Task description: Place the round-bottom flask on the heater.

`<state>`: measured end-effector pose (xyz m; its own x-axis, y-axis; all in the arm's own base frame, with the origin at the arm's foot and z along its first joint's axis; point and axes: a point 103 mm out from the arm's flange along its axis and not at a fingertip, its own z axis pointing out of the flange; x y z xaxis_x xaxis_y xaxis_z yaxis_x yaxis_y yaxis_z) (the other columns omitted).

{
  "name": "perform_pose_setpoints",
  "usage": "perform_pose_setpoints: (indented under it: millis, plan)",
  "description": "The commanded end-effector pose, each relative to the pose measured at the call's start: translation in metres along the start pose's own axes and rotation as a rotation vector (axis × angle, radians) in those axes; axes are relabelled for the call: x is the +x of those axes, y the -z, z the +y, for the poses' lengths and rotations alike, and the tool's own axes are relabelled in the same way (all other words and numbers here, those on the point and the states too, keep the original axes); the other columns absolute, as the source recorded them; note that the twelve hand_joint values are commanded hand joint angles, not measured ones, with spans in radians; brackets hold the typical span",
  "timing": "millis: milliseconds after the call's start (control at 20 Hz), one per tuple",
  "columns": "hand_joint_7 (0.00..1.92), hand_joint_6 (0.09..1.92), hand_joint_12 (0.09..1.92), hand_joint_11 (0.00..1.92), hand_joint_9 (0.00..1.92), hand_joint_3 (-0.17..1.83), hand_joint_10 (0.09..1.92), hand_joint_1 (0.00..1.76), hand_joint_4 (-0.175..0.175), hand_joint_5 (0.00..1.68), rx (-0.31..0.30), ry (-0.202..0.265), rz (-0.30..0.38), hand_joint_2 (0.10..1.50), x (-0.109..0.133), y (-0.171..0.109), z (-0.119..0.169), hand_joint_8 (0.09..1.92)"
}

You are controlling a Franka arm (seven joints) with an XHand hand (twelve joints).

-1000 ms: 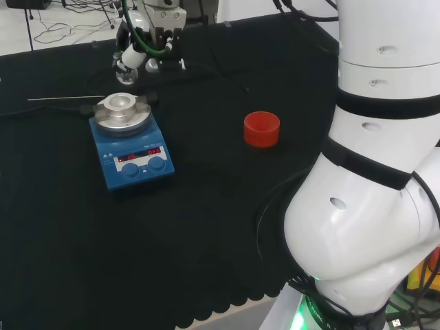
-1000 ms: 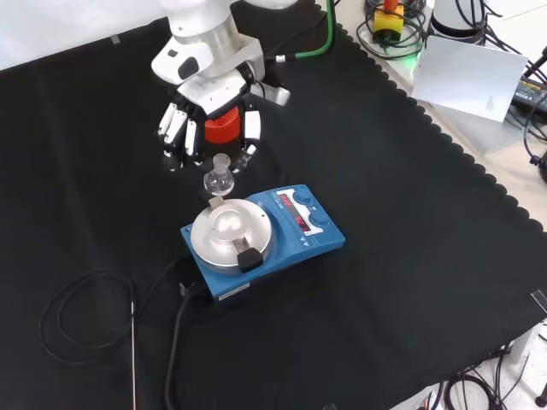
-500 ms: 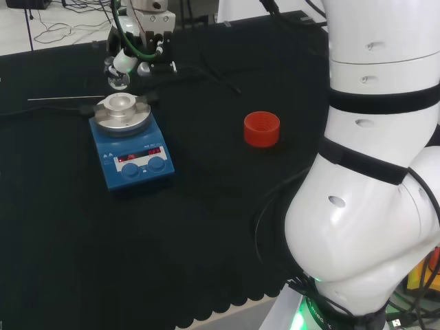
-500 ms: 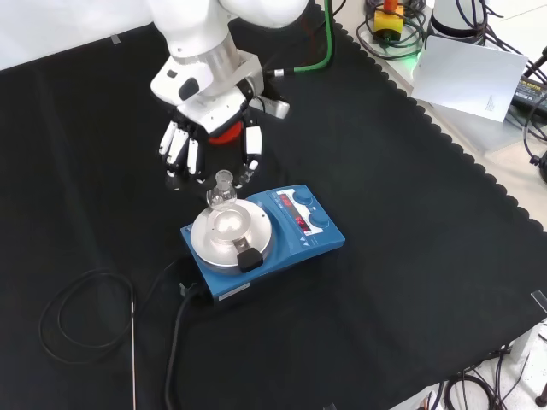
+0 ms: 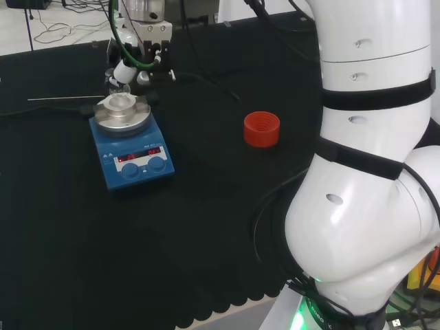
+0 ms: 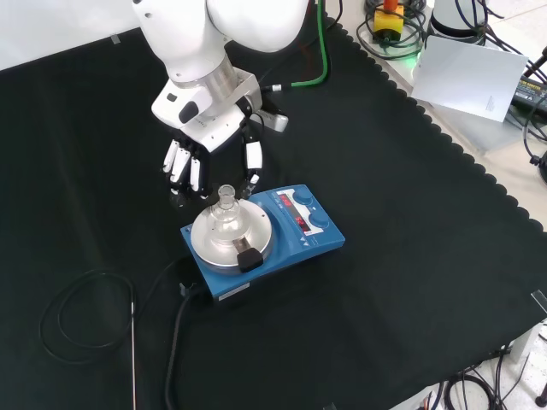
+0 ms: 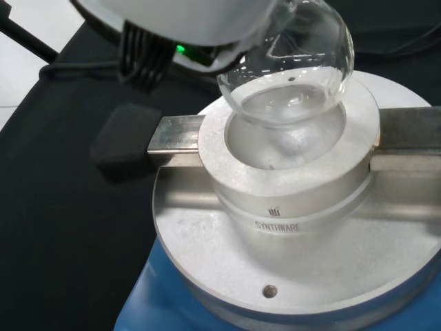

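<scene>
Black cloth covers the bench (image 6: 410,256), on which 1 blue heater (image 6: 261,237) stands with its round metal block uppermost; a red ribbed ring (image 5: 262,128) sits well apart to the right in the head view. At the heater, the hand (image 6: 212,158) hangs from the white arm with its fingers (image 6: 253,161) curled downward around the neck of the round-bottom flask (image 6: 226,213), which is clear glass and appears empty. In the front view the flask stands upright over the middle of the block. The wrist view shows the bulb (image 7: 289,69) directly above the block's hollow (image 7: 286,141), its underside at or just above the rim; whether glass touches metal cannot be told. Judged from this, carrying and alignment are done. What remains is the last lowering until the bulb seats in the hollow, then release of the neck and withdrawal of the hand.
</scene>
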<state>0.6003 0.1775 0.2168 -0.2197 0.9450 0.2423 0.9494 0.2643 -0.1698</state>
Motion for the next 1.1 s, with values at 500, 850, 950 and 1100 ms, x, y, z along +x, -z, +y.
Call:
perform_pose_setpoints:
  millis: [500, 850, 950, 1100]
  plan:
    - [0.47, 0.99, 1.28, 0.56, 0.74, 0.86, 0.59, 1.15, -0.068, 1.14, 0.018, -0.003, 0.015, 0.62, 0.004, -0.012, -0.002, 0.71]
    - [0.42, 0.96, 1.3, 0.53, 0.69, 0.47, 0.62, 1.09, 0.04, 1.06, 0.078, -0.021, 0.027, 0.85, 0.003, -0.018, 0.001, 0.72]
    - [0.37, 0.87, 1.31, 0.47, 0.64, 0.53, 0.64, 1.04, -0.016, 0.9, 0.106, -0.026, -0.003, 0.76, 0.003, -0.018, 0.001, 0.72]
    - [0.28, 0.83, 1.36, 0.33, 0.53, 0.71, 0.69, 0.98, -0.031, 0.66, 0.112, -0.033, -0.007, 0.62, 0.0, -0.016, -0.002, 0.73]
